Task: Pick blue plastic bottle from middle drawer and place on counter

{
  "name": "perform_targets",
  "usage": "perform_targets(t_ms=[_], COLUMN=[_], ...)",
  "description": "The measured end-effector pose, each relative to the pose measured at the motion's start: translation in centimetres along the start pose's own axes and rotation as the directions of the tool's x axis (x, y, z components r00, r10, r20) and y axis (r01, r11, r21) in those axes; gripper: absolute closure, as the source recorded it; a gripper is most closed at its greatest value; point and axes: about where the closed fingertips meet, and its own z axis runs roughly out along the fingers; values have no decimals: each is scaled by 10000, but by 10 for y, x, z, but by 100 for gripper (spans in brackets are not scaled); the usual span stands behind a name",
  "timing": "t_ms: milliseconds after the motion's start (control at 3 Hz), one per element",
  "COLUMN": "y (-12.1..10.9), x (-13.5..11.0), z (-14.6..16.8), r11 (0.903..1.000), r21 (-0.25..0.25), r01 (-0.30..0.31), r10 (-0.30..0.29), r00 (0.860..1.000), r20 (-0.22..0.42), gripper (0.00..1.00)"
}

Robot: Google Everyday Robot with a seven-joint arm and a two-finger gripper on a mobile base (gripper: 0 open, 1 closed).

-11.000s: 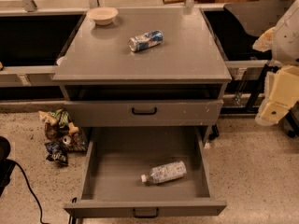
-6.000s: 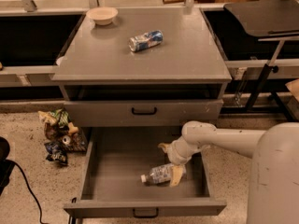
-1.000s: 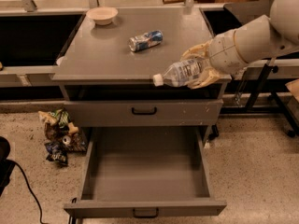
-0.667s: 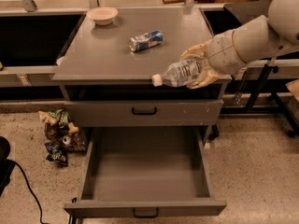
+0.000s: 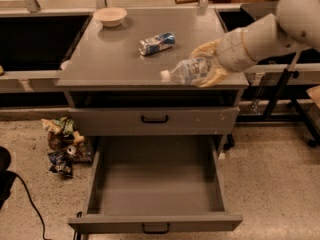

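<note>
The blue plastic bottle (image 5: 187,71) is clear with a white cap pointing left and a pale speckled label. My gripper (image 5: 206,65) is shut on the bottle and holds it on its side over the front right part of the counter (image 5: 115,54), low above the surface. The arm reaches in from the upper right. The middle drawer (image 5: 156,181) stands pulled out below, and nothing lies in it.
A crushed blue-and-silver can (image 5: 156,43) lies on the counter's middle. A pale bowl (image 5: 110,16) sits at its back left. The shallower handled drawer (image 5: 154,120) is closed. Crumpled wrappers (image 5: 64,145) lie on the floor at left. A black stand (image 5: 280,91) is at right.
The bottle was lying in the drawer; my gripper reached in, took hold of it and lifted it up. Over the last second it has moved slightly further over the counter's front right.
</note>
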Motion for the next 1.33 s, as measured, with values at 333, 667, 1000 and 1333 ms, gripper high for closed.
perform_targets(t_ms=[333, 667, 1000, 1333], y=[-28, -48, -61, -72], x=[26, 48, 69, 90], z=[19, 35, 50, 61], r11=[9957, 9798, 9579, 9395], r21=[27, 209, 417, 497], r01=[-931, -1987, -2842, -3390], r10=[931, 1994, 2863, 3416], r00=[9954, 9789, 9563, 9378], r20=[-226, -444, -588, -616], gripper=[100, 100, 100, 81])
